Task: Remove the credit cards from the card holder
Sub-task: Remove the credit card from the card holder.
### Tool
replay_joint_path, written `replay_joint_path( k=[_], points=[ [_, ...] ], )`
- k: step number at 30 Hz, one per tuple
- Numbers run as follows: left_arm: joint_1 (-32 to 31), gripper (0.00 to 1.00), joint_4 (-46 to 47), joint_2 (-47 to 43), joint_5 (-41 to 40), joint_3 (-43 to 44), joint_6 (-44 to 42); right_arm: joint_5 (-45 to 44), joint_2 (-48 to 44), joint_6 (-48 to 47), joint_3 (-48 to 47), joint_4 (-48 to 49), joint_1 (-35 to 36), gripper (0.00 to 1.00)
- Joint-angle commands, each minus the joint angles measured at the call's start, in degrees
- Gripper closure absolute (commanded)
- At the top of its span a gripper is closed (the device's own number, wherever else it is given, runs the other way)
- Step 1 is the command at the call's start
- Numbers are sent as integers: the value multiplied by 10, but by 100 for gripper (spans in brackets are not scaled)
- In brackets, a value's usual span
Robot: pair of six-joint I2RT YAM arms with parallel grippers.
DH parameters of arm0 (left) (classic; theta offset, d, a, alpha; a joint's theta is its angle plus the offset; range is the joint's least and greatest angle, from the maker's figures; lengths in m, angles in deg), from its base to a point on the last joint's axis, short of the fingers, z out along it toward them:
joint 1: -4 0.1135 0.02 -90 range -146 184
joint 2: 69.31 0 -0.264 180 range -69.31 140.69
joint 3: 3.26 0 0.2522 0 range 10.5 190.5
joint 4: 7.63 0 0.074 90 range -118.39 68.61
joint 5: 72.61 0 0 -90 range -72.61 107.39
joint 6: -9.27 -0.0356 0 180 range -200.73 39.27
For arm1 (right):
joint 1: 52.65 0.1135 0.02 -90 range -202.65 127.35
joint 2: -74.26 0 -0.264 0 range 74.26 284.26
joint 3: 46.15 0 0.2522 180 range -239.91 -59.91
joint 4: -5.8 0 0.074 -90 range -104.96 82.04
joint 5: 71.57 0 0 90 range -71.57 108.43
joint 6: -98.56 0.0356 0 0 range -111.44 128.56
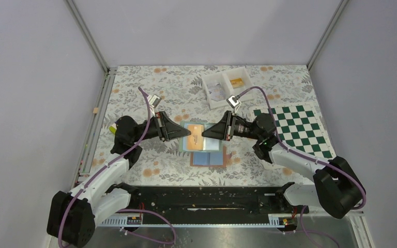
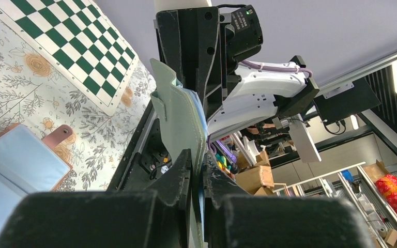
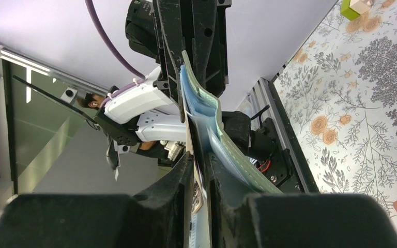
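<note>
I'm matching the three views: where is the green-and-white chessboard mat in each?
Top external: chessboard mat at mid-right.
Left wrist: chessboard mat in the upper left corner.
Right wrist: not in it.
Shared landmark: floral tablecloth, seen in all three.

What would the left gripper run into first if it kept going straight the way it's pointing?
The right gripper, probably: it faces the left gripper head-on, both clamped on one grey-green sleeve between them.

Bright, even light; blurred near foregrounds.
</note>
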Motion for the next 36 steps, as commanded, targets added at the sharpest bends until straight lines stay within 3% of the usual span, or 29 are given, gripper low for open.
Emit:
replay_joint_path(
  k=[1,3,4,5,15,24,27,28,36],
  points=[
    [-5,100,38,7,10,8,5,22,25,26,-28,72,16,79],
    [-5,100,31,7,10,8,1,22,29,24,-30,75,17,86],
    [-5,100,22,7,11,9,-3,22,30,24,-28,76,17,96],
    [-5,100,14,8,12,11,-6,21,29,23,-28,76,17,100],
    [35,100,-149,-36,35,55,-91,26,-30,9,29,65,-48,100],
    [34,100,-138,-40,32,47,-67,39,-31,31,31,87,-46,100],
    [34,100,-151,-39,26,48,-75,33,-34,39,12,71,-23,73],
    [34,100,-158,-38,24,49,-81,28,-35,30,5,57,-11,70],
    [34,100,-168,-33,15,59,-85,-27,-49,-39,-13,-87,15,69]
  ],
)
